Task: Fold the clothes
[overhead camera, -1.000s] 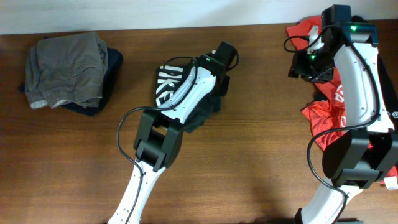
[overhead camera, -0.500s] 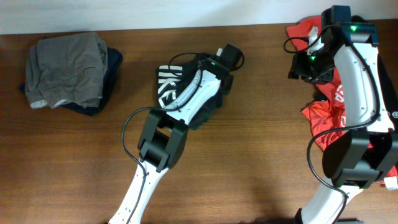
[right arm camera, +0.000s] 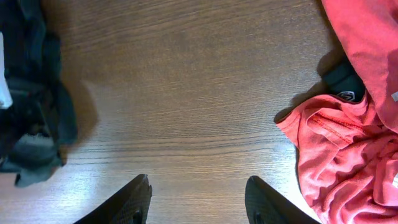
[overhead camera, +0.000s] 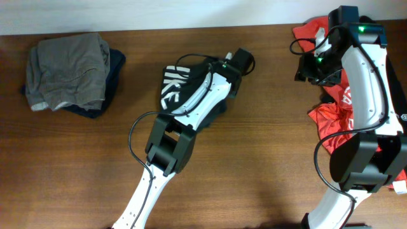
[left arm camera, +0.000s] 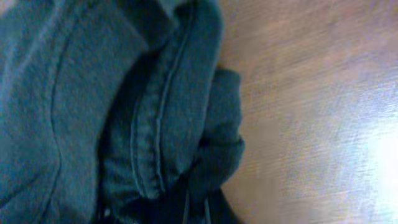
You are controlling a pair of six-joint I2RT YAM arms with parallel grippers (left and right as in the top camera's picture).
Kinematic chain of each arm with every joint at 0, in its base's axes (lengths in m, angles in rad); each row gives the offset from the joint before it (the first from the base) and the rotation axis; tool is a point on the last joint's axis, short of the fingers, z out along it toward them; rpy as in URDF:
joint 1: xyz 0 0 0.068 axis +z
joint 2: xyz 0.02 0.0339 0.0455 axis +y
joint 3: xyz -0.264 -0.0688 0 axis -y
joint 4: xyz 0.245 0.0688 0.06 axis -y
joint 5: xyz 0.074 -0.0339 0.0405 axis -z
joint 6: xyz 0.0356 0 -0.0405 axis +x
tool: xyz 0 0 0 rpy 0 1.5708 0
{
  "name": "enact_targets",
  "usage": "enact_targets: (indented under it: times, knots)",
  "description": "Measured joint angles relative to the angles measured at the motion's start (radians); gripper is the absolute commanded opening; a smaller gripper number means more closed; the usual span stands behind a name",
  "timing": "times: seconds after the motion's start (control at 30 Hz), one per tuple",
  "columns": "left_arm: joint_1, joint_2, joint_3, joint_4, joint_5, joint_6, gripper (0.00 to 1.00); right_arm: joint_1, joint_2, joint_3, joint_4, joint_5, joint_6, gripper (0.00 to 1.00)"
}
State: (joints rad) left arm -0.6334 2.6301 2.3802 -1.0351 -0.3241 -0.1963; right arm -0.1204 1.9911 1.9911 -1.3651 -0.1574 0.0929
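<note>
Overhead, the dark garment (overhead camera: 175, 86) with white lettering lies bunched mid-table, toward the far edge. The left arm stretches across it, and the left gripper (overhead camera: 244, 62) sits at the garment's right end. To the far left is a folded grey pile (overhead camera: 67, 70) resting on a navy piece (overhead camera: 114, 76), with a wide strip of bare table (overhead camera: 254, 159) between the pile and the garment. Most of the near half of the wood is open. The red clothes (overhead camera: 334, 114) are heaped at the right edge under the right arm, and the right gripper (overhead camera: 310, 67) hangs beside them over bare wood.

In the left wrist view, seamed dark cloth fills the left side and gathers down into the fingers at the bottom edge, which pinch a fold of it. Blurred wood runs along the right.

In the right wrist view, the fingers (right arm camera: 134, 200) are about half open with nothing between them. Bare wood lies below, with the dark garment's edge at left and red cloth at right.
</note>
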Motion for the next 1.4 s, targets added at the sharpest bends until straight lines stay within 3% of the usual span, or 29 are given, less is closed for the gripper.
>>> enact_targets:
  times: [0.17, 0.4, 0.73, 1.0, 1.4]
  knots:
    - [0.025, 0.0, 0.144, -0.159, 0.013, 0.08, 0.0, 0.0, 0.0, 0.0, 0.0, 0.0, 0.0, 0.54]
    - [0.093, -0.045, 0.367, -0.256, -0.031, 0.265, 0.0, 0.0, 0.0, 0.0, 0.004, 0.0, 0.0, 0.55]
    - [0.249, -0.187, 0.451, -0.289, -0.101, 0.326, 0.0, 0.0, 0.0, 0.0, 0.004, 0.0, 0.0, 0.55]
    - [0.417, -0.235, 0.451, -0.279, -0.107, 0.374, 0.0, 0.0, 0.0, 0.0, 0.003, 0.0, 0.0, 0.55]
    - [0.66, -0.283, 0.451, -0.053, -0.118, 0.658, 0.0, 0.0, 0.0, 0.0, 0.002, 0.0, 0.0, 0.55]
